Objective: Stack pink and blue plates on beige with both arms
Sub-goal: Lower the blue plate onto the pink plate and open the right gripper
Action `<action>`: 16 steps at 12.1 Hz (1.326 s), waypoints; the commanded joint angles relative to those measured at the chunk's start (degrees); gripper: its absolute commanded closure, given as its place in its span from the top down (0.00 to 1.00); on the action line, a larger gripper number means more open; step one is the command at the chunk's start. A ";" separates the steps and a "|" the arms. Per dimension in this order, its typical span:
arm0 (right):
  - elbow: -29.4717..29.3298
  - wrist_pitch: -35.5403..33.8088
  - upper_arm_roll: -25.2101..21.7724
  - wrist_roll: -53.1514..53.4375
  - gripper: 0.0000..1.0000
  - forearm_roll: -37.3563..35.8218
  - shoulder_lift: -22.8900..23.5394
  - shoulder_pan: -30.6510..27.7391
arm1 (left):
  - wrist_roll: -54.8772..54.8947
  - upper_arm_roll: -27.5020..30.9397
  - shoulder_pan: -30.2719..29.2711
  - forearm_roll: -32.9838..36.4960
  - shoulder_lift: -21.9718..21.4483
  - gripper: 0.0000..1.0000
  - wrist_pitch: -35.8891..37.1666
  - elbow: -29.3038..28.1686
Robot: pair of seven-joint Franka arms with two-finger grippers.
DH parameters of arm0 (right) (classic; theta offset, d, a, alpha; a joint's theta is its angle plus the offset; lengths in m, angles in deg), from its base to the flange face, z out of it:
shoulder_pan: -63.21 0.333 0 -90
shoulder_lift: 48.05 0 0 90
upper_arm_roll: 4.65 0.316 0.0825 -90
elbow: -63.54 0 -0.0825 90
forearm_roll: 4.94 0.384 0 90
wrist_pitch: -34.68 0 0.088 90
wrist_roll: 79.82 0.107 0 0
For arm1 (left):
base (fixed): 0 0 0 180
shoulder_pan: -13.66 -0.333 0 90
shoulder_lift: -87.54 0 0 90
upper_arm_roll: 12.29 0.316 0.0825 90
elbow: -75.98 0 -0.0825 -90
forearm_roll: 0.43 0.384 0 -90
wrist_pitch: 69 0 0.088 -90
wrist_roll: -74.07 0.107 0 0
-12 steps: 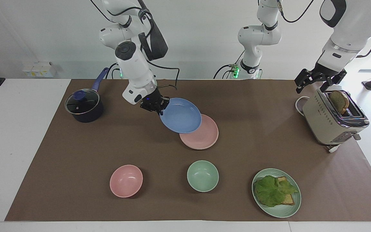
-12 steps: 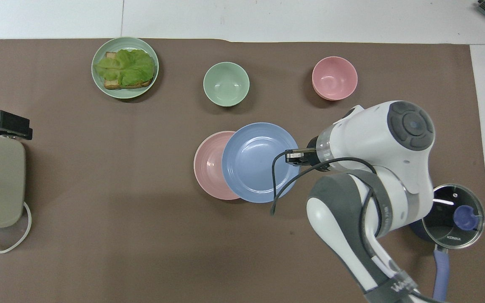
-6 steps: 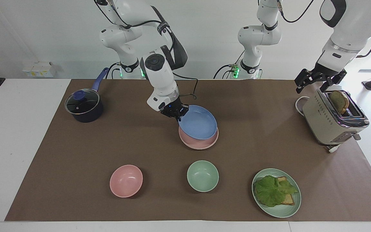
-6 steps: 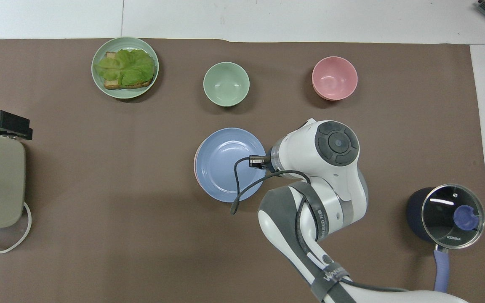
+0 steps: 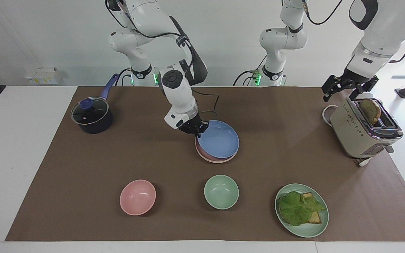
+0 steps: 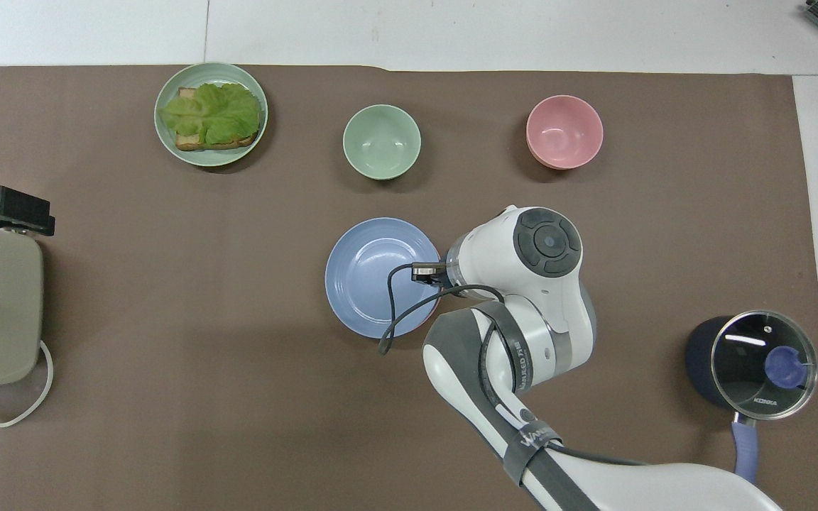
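The blue plate [image 5: 220,140] lies squarely over the pink plate [image 5: 212,158], of which only a thin rim shows in the facing view. In the overhead view the blue plate [image 6: 373,277] covers the pink one entirely. My right gripper [image 5: 196,130] is shut on the blue plate's rim, on the side toward the right arm's end. That side sits a touch higher, and I cannot tell whether the plates touch. No beige plate shows; whatever lies under the pink plate is hidden. My left gripper [image 5: 349,88] waits open over the toaster [image 5: 362,131].
A dark pot with a glass lid [image 5: 91,116] stands toward the right arm's end. Farther from the robots are a pink bowl [image 5: 137,196], a green bowl [image 5: 221,192] and a green plate with lettuce and toast [image 5: 301,210]. A bread slice sticks out of the toaster.
My right gripper has carried the blue plate toward the left arm's end and down, from overlapping the pink plate to covering it. The left arm has not moved.
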 commanded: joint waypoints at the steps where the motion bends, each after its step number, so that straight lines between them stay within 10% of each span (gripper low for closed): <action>1: 0.59 1.53 0.69 -1.65 0.00 1.68 0.50 -0.60 | 0.29 -0.32 -0.38 0.33 -0.48 1.00 0.80 0.14; 4: 0.59 3.29 0.69 -1.91 0.00 1.68 1.38 -0.95 | 0.29 -0.32 -0.38 0.33 -0.48 1.00 0.80 0.14; 7: 0.41 3.29 0.61 -1.91 1.00 1.50 1.38 -1.04 | 0.29 -0.32 -0.38 0.33 -0.48 1.00 0.80 0.14; 16: -3.09 -3.79 -0.36 -2.09 1.00 -14.22 -7.04 -9.73 | 0.29 -0.32 -0.38 0.33 -0.48 1.00 0.80 0.14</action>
